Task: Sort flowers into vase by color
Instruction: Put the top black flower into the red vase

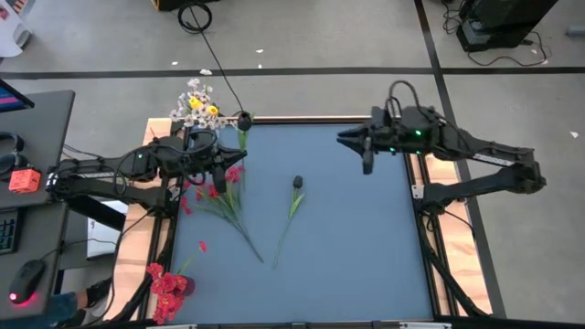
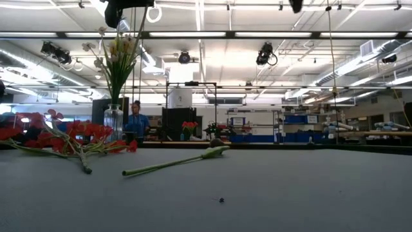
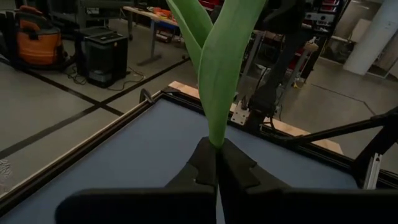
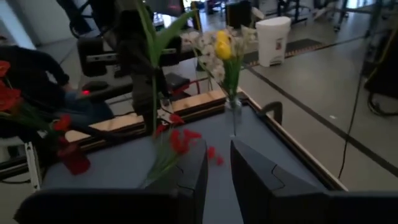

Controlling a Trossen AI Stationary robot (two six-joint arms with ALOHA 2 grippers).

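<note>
My left gripper (image 1: 228, 161) is shut on a dark-budded flower (image 1: 244, 122) and holds it above the table's far left part, beside a glass vase (image 1: 196, 106) of white and yellow flowers at the far left corner. Red sprigs (image 1: 215, 194) lie flat on the table under the left arm. A second dark-budded flower (image 1: 294, 196) lies flat mid-table. A bunch of red flowers (image 1: 168, 287) stands at the near left corner. My right gripper (image 1: 366, 155) hovers open over the far right part and holds nothing. My left gripper pinches the flower's green stem where its leaves begin (image 3: 216, 135) between its two fingers. The fingers lie across the stem. The flower stands roughly upright, lifted clear of the table, with its leaves (image 4: 155, 34) above the hold and its lower stem (image 4: 153, 106) hanging below.
The blue table top (image 1: 366, 247) is bare in its middle-right and near parts. A raised wooden frame (image 1: 311, 119) edges the table. A small red bloom leans out of the near left bunch on a green stem. A desk with a keyboard and mouse stands left of the table.
</note>
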